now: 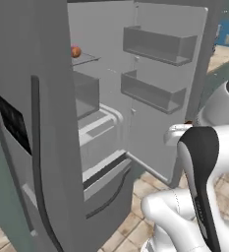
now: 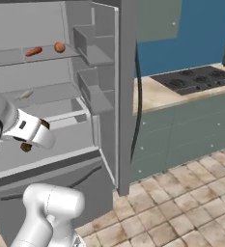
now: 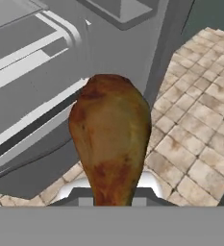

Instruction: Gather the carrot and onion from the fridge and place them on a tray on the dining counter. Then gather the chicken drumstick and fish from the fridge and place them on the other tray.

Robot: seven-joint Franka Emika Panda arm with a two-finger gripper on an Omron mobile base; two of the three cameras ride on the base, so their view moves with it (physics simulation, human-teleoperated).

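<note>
A: Start at nine o'clock in the right base view. What's there?

B: The open fridge [image 2: 46,96]. On its upper shelf a carrot [image 2: 34,51] lies at about eleven o'clock, with an onion [image 2: 60,47] just beside it toward twelve. One shelf down a pale fish [image 2: 26,95] rests, well apart from both.

A: And the gripper?

B: The gripper [image 2: 28,144] sits at nine o'clock in front of the lower shelves, clenched around the chicken drumstick [image 2: 26,147]; a brown bit of it pokes out under the white hand.

A: Does the hand view agree?

B: Yes. The chicken drumstick [image 3: 111,139] stands dead centre, thick end toward twelve o'clock, narrow end pinched down at six where the jaws meet it. Fridge drawers lie behind it at ten o'clock, tiled floor [image 3: 200,115] at three.

A: Further right?

B: The open fridge door [image 2: 126,96] at twelve o'clock in the right base view, then a counter with a black stovetop [image 2: 193,79] at two o'clock.
</note>
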